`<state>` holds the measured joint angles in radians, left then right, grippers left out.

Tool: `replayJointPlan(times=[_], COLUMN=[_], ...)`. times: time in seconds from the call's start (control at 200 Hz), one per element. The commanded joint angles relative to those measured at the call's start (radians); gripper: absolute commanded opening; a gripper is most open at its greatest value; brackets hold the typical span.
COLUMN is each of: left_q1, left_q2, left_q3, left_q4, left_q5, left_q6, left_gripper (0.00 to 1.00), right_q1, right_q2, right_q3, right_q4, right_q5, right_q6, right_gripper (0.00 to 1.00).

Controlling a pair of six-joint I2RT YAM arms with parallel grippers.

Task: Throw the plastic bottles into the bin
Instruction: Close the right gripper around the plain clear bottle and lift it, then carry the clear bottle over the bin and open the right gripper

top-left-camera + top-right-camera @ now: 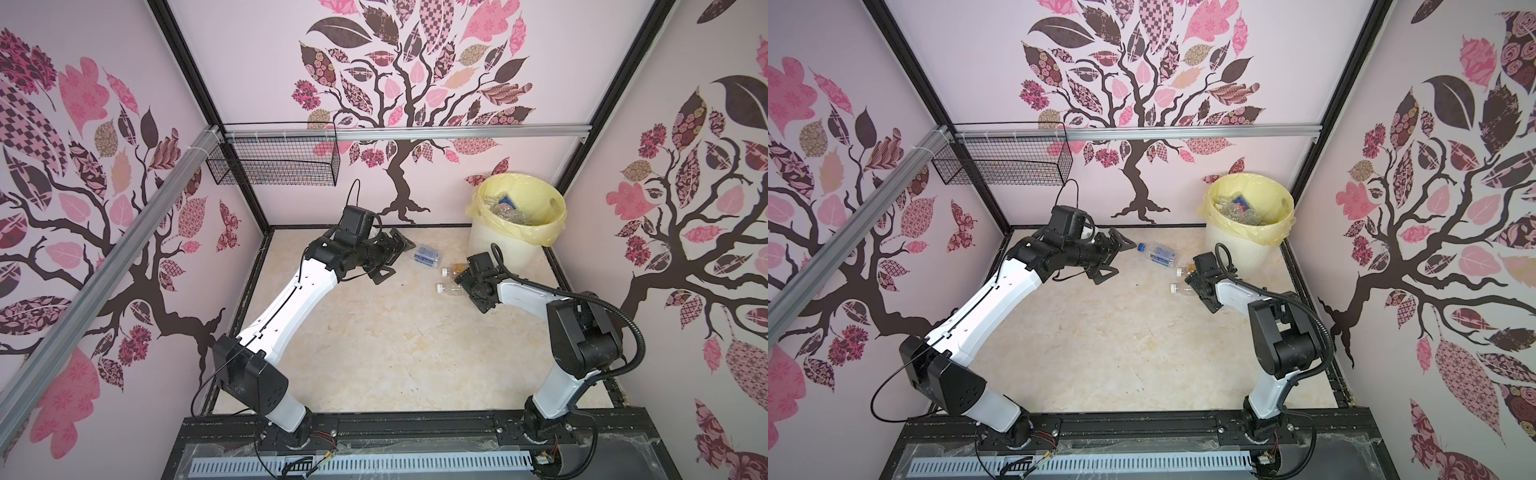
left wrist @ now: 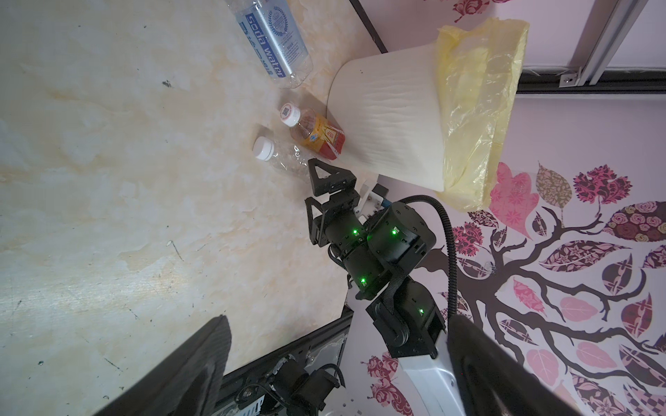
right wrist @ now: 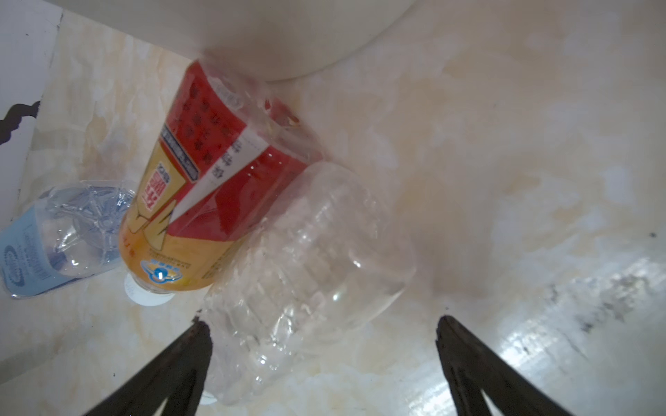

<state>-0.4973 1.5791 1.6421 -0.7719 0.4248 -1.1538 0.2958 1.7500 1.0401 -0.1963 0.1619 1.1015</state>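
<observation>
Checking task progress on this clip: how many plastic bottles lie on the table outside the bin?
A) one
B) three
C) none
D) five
B: a blue-labelled bottle, a red-gold labelled bottle and a clear white-capped bottle lie on the table near the bin.

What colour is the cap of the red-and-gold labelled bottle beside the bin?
The cap is white, clearest in the left wrist view.

Beside the bin (image 1: 492,249), in a top view: right hand (image 1: 468,286) covers most of the clear bottle (image 1: 452,290) and red-gold bottle (image 1: 456,270). Inside the bin, jumbled bottles (image 1: 505,210): count unclear. Left wrist view: blue-labelled bottle (image 2: 274,39), neck cut off at the edge.
</observation>
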Motion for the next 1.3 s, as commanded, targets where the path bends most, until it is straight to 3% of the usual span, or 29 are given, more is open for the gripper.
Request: replayJointPlan(times=[0.0, 0.205, 0.615, 1.08, 1.295], left_q1=[0.005, 0.006, 0.02, 0.009, -0.048], left_q2=[-0.004, 0.009, 0.018, 0.05, 0.093], left_q3=[-0.021, -0.019, -0.016, 0.038, 0.124], left_q4=[0.013, 0.015, 0.018, 0.03, 0.048], left_q5=[0.01, 0.016, 0.022, -0.002, -0.029], left_q6=[0.008, 0.003, -0.004, 0.009, 0.055], left_gripper=[0.97, 0.97, 0.97, 0.97, 0.97], right_q1=[-0.004, -0.007, -0.018, -0.019, -0.017], right_q2=[0.044, 0.098, 0.069, -0.193, -0.361], right_q3=[0.017, 0.035, -0.015, -0.058, -0.003], right_q4=[0.04, 0.028, 0.032, -0.046, -0.16], right_q5=[0.002, -0.01, -0.017, -0.039, -0.032], right_q6=[0.023, 0.056, 0.007, -0.153, -0.303], right_gripper=[0.98, 0.91, 0.59, 0.44, 0.41])
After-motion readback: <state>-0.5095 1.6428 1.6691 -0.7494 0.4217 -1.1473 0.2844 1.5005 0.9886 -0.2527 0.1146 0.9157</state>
